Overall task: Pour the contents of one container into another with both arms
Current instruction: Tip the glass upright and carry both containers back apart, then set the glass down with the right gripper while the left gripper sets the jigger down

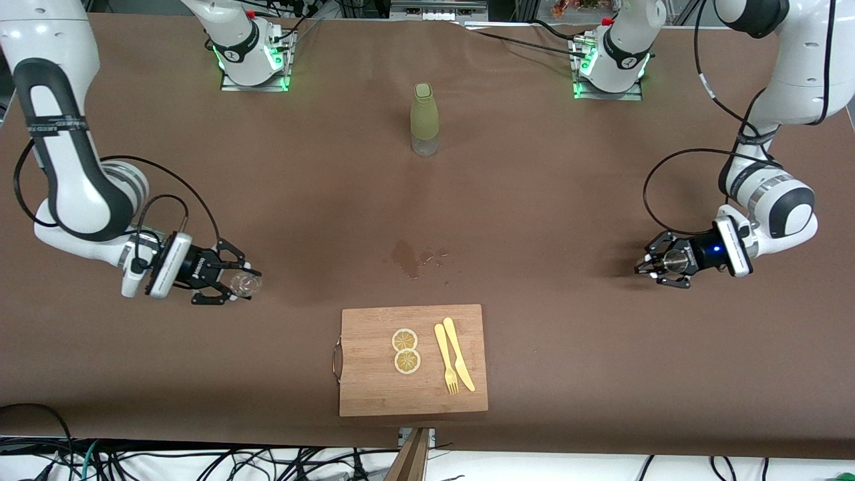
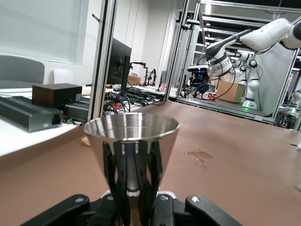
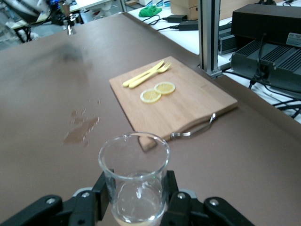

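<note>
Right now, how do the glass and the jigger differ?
The shot glass is clear and straight-walled; the steel jigger is shiny, opaque and flares from a narrow waist. The glass is in the right gripper, the jigger in the left gripper, at opposite table ends. Both are held upright, mouths up.

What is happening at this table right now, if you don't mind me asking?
Each arm holds one vessel, well apart. The right gripper is shut on the small clear glass, upright, over the right arm's end of the table. The left gripper is shut on the steel jigger, upright, over the left arm's end. The pouring is over. A wet patch marks the cloth between the green bottle and the cutting board.
</note>
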Motion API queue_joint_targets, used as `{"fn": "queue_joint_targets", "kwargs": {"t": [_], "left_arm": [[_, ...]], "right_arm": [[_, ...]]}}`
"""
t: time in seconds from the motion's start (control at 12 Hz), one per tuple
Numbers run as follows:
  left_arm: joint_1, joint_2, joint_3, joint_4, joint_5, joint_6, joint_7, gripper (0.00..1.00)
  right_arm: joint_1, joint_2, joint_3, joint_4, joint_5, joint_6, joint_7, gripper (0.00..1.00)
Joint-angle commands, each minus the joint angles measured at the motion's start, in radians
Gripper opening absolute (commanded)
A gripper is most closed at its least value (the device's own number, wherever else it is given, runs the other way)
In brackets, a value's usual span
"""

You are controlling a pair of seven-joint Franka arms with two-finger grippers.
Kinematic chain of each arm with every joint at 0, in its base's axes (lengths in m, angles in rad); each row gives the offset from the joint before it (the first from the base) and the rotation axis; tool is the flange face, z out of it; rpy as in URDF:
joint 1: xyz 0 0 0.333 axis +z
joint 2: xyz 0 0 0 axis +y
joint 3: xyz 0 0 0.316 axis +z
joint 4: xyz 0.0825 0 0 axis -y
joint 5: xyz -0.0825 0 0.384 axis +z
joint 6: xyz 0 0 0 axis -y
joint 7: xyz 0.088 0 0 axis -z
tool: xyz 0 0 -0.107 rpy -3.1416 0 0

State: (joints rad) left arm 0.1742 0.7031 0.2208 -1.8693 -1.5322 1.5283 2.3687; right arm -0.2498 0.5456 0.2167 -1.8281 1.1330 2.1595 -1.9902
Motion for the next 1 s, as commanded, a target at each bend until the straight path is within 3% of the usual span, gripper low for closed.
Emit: {"fn": "queue_joint_targets", "kwargs": {"t": [0.0, 0.42, 0.92], "left_arm": [[0.056, 0.018, -0.012, 0.006, 0.069, -0.034, 0.024, 0.00], [0.083, 0.110, -0.012, 0.059, 0.090, -0.042, 0.141, 0.00], [0.108, 0.168, -0.011, 0.088, 0.121, -0.054, 0.224, 0.00]], "right_arm": [[-0.055, 0.049, -0.049, -0.026, 0.025, -0.131, -0.226, 0.28], [-0.131, 0.143, -0.085, -0.054, 0.021, -0.227, -0.525, 0.28], [-0.147, 0.186, -0.120, -0.063, -0.012, -0.228, -0.639, 0.32]]}}
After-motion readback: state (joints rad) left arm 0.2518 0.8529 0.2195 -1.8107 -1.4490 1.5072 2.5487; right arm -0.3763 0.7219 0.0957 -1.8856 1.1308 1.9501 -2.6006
